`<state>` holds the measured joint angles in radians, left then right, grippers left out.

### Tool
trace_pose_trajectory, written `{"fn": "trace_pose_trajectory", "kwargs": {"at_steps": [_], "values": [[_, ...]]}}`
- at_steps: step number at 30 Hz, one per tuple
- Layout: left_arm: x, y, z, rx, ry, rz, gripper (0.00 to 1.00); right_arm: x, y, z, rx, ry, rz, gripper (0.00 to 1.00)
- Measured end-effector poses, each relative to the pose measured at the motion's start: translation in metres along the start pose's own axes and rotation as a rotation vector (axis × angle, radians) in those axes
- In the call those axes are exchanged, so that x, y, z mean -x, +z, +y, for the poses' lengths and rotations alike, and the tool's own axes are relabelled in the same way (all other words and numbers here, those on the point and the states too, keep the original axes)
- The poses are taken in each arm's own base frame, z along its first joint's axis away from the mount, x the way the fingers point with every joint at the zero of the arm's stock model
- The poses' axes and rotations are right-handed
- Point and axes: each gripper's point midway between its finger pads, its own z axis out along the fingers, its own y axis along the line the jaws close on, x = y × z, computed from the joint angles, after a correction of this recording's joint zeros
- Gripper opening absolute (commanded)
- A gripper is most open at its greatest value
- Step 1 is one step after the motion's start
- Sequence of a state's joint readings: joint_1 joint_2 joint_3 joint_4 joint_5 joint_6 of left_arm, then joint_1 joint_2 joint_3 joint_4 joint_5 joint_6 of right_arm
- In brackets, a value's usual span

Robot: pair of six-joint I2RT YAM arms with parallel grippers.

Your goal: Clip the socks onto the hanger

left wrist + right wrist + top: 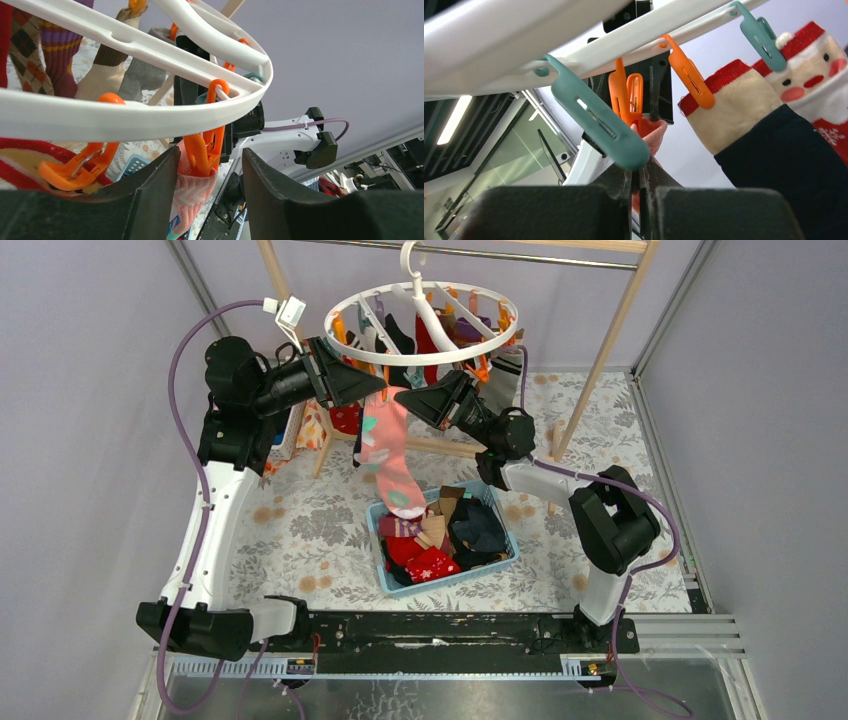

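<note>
Left gripper (210, 167) hangs released astride the orange clip (202, 150), right gripper (639, 172) pinches the pink sock (388, 450); retreating while clenched could drag it free.

Top view, upper centre: the hanger (430, 357), hung socks (400, 340) and wooden rail frame (606, 345) bar approach from above. Beneath, the left gripper (377, 390) and right gripper (401, 398) meet, a pink sock (388, 455) dangling between. The basket (506, 532) fills lower centre; the table (300, 530) lies open at lower left and right.
</note>
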<state>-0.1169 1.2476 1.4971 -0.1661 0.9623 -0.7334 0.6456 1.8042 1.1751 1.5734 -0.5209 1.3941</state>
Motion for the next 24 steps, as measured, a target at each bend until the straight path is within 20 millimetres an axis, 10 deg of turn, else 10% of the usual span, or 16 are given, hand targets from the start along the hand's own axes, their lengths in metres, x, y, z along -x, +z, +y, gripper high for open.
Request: {"fn": "trace_pose_trajectory", "kwargs": {"at_steps": [8,12,24], "values": [[-0.005,-0.006,-0.001,0.017,0.015,0.013,0.83,0.002,-0.005,0.005,-0.053,-0.055,-0.065,0.43],[-0.006,-0.016,0.003,0.047,0.031,0.012,0.99,-0.005,-0.019,0.001,-0.118,-0.078,-0.094,0.96],[-0.013,-0.071,0.079,0.326,0.043,0.080,0.99,-0.035,-0.111,-0.026,-0.508,-0.175,-0.088,1.00]]}}
